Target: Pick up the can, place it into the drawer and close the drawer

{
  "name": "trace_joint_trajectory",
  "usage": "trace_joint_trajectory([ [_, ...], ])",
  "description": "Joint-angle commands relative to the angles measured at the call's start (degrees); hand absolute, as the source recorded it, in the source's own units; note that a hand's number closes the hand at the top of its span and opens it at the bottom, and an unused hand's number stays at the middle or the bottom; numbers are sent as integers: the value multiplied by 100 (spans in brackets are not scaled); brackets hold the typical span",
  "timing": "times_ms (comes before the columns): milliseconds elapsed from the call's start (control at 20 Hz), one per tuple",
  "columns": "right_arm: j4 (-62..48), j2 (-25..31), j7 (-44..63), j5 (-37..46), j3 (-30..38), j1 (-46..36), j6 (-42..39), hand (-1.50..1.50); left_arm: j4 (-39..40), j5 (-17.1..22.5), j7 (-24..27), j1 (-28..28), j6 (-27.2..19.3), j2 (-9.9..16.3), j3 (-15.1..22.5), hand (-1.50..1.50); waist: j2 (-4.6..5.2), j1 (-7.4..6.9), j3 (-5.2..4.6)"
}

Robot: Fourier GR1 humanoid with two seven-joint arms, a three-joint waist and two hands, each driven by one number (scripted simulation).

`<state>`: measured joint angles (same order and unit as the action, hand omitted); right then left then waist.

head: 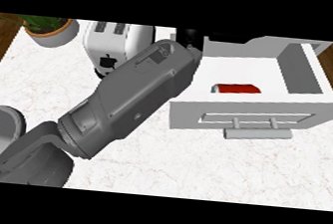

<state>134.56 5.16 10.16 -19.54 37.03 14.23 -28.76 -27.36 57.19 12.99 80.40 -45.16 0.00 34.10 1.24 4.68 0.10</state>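
Lying in the open drawer [303,103], red can [238,89], forearm [138,96] overlapping toaster's edge, robot hand unseen, potted plant [49,28] beyond.

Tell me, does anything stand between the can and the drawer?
Nothing visible does: the red can already lies inside the open white drawer. The drawer front still stands pulled out over the counter. No hand shows; only a grey forearm does.

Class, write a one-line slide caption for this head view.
Red can lies inside the open white drawer while a grey forearm reaches across the marble counter toward it.
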Motion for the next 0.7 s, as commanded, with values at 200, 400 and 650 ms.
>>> trace_joint_trajectory([
  [200,714,57,-376,1548,-583,-393,-109,-150,-68,201,504,-106,1,0,43,-150,-16,-128,-5],
  [400,308,200,-472,2741,-1217,-945,-32,-150,-148,241,495,10,-64,0,87,-150,-27,-293,-6],
  [650,-213,36,-790,4312,-2148,-1383,311,-150,-255,348,372,-118,35,0,-28,-150,-55,-465,-9],
])
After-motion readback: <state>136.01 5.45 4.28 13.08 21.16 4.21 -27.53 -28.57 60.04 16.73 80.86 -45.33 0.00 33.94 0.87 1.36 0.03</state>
